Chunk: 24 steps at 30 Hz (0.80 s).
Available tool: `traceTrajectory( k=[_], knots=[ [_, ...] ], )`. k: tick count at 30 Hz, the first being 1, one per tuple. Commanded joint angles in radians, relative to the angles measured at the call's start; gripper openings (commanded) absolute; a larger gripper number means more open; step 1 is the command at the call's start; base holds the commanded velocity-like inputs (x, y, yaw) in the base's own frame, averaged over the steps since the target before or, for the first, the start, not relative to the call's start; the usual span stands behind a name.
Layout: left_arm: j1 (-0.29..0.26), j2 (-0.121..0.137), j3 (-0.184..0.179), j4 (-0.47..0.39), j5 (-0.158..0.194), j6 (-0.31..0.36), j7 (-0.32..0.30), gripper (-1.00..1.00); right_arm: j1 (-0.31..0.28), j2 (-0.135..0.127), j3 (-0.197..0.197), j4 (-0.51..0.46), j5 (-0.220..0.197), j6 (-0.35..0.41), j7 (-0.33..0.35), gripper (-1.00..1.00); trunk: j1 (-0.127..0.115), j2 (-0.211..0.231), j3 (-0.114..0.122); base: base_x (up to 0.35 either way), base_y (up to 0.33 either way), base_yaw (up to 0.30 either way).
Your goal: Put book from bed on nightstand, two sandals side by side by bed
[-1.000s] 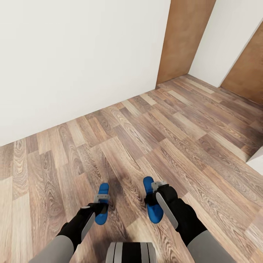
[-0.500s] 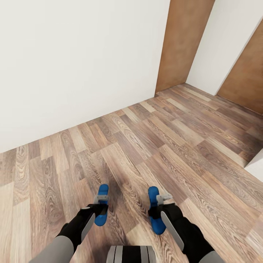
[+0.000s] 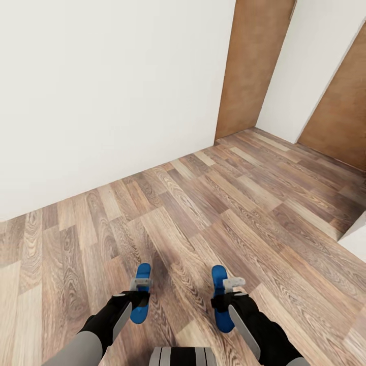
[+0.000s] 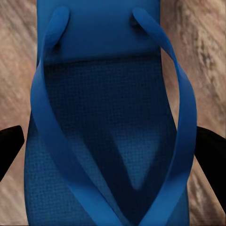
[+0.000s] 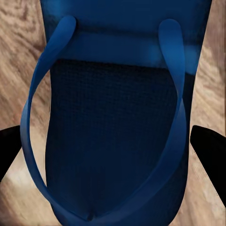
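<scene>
Holding a blue flip-flop apiece, both arms reach forward low over the wood-plank floor [image 3: 213, 203]. The left gripper [image 3: 140, 290] pinches the left sandal [image 3: 141, 300] across its width; in the left wrist view this sandal [image 4: 110, 136] lies lengthwise between the jaws, footbed up toward the camera, its V-shaped strap [image 4: 181, 117] plain to see, with a dark fingertip [image 4: 9, 148] at each long edge. The right gripper [image 3: 229, 291] clamps the right sandal [image 3: 221, 300] the same way; from the right wrist camera that sandal [image 5: 117, 127] sits between the jaws, a black fingertip [image 5: 209, 146] against either side and its strap [image 5: 176, 108] looping over the footbed. Each sandal pokes out past its jaws, heel end forward, the two roughly parallel and well apart from one another, with bare floor beneath them.

Beyond the sandals the planks run on to a plain white wall [image 3: 101, 91]. Farther off, ahead and to the right of the right jaws, a brown wooden door [image 3: 251, 66] stands in the corner, then a white wall section [image 3: 310, 61], then a second brown door [image 3: 343, 117]. A white edge [image 3: 358, 236] shows at far right, too little of it to identify.
</scene>
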<state>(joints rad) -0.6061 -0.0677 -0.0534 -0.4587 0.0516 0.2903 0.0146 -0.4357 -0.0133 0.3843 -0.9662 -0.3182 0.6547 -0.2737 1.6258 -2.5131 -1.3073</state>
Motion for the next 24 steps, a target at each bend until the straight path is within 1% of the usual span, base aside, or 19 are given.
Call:
traceTrajectory(
  k=[1,2,3,4,8,11,17,24],
  knots=[
    [0.0,0.0,-0.004,0.007,0.006,0.005,0.001,-1.0,-0.001,-0.001,0.004,0.003,-0.011,-0.008,-0.01,-1.0,-0.001,0.0,0.003,0.0,0.0,0.0],
    [0.0,0.0,-0.004,0.015,0.006,0.003,0.001,-1.0,0.0,-0.002,0.004,0.008,-0.011,-0.021,-0.01,-1.0,-0.001,0.0,0.007,0.0,0.0,0.0],
    [0.0,0.0,-0.005,0.026,0.006,-0.001,0.003,-1.0,0.0,-0.002,0.005,0.018,-0.01,-0.054,-0.01,-1.0,-0.001,0.0,0.011,0.0,0.0,0.0],
    [0.0,0.0,-0.005,0.028,0.005,-0.002,0.005,-1.0,0.0,-0.002,0.006,0.024,-0.009,-0.072,-0.01,-1.0,-0.002,0.001,0.015,0.0,0.0,0.0],
    [0.0,0.0,-0.006,0.041,0.005,-0.007,0.015,-1.0,0.0,-0.001,0.008,0.046,-0.005,-0.127,-0.012,-1.0,-0.004,0.002,0.03,0.0,0.0,0.0],
    [0.001,0.0,-0.005,0.045,0.006,-0.01,0.018,-1.0,0.001,-0.001,0.009,0.052,-0.005,-0.14,-0.01,-1.0,-0.005,0.002,0.042,0.0,0.0,0.0],
    [0.002,0.001,-0.005,0.052,0.002,-0.059,0.02,-1.0,0.001,-0.002,0.009,0.06,-0.003,-0.152,-0.009,-1.0,-0.008,0.004,0.065,0.0,0.0,0.0],
    [0.004,0.001,-0.006,0.065,0.001,-0.079,0.02,-1.0,0.002,-0.002,0.01,0.07,-0.001,-0.155,-0.009,-1.0,-0.011,0.005,0.092,0.0,0.0,0.0]
  ],
)
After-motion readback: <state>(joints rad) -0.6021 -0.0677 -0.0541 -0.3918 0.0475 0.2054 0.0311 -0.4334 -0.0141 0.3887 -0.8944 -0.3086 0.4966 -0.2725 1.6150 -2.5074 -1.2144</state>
